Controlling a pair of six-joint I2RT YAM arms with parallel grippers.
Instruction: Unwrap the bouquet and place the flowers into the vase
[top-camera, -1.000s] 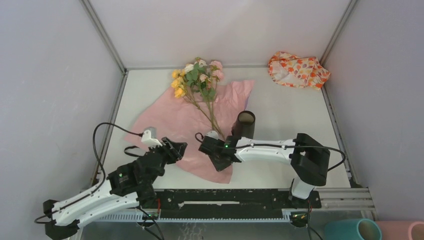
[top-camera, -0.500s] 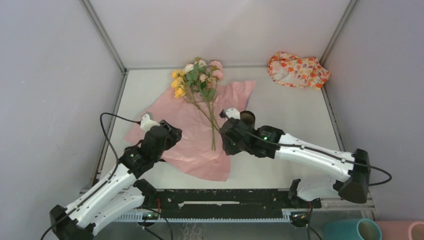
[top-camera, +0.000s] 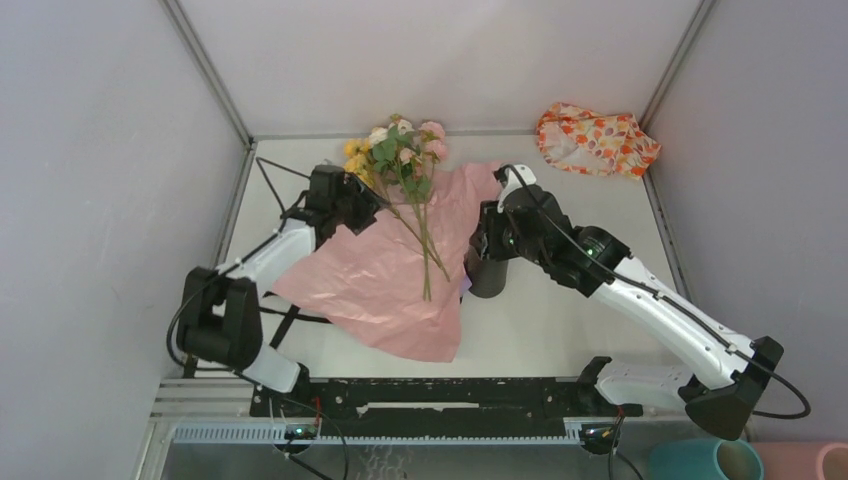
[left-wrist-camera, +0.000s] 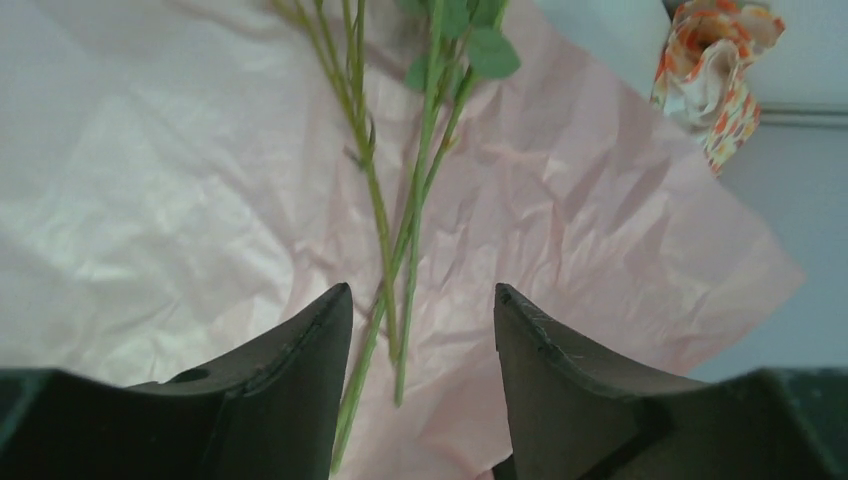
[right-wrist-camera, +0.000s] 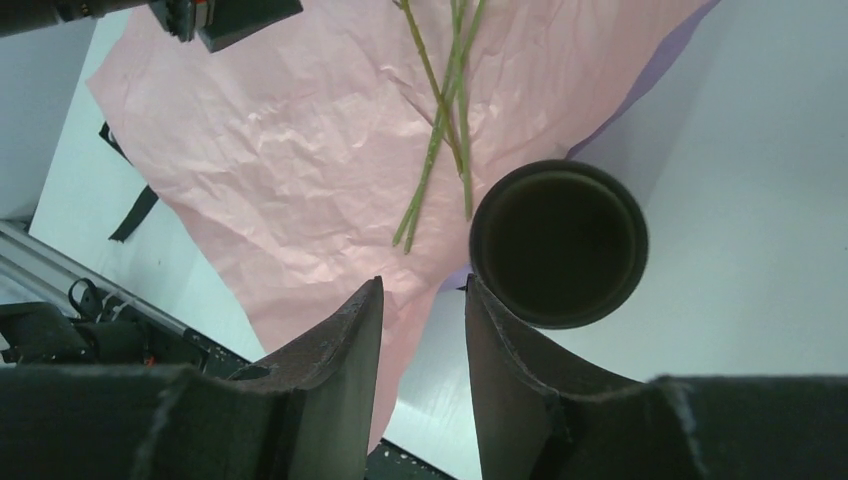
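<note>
The left end effector (left-wrist-camera: 420, 300), jaws apart and empty, faces the flowers (top-camera: 400, 150) on the pink paper (top-camera: 370, 280), stems running from far blooms toward the near edge, while the right end effector (right-wrist-camera: 420, 290), likewise spread and empty, hovers over the vase (right-wrist-camera: 558, 240) just right of the stem ends.

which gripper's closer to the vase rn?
Right. The right gripper hovers just above and beside the vase, fingers open, not touching it. The left gripper is across the pink paper, over the flower stems.
</note>
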